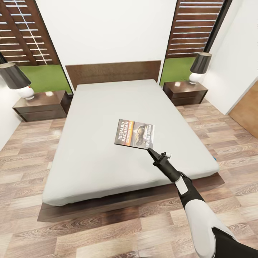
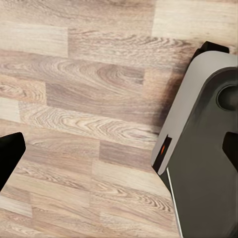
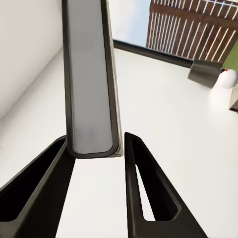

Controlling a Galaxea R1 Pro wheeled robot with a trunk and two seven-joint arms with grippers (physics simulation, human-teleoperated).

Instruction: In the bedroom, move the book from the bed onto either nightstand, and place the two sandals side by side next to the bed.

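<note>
white-sleeved right arm reaches from the near right corner of the head view up over the light brown wood-plank floor (image 1: 107, 233) and over the foot end of the bed. its black right claw (image 1: 149, 149) sits at the near corner of the small thin paperback book (image 1: 134, 133). in the right wrist view the two black fingers (image 3: 141, 188) stand spread, with the book's grey edge (image 3: 91, 84) between them nearer one finger; they hold it.

the book is held up in the right claw above the plain off-white mattress of the low dark-framed bed (image 1: 107, 143), a little right of centre. its cover is dark with an orange band, white "richard bachman" lettering and a picture.

beyond, a dark wood headboard (image 1: 113, 73) meets the white wall. a dark reddish-brown nightstand (image 1: 41, 105) stands on each side (image 1: 184, 92), each carrying a white lamp with a black shade (image 1: 200, 68).

the left claw's state i cannot tell.
</note>
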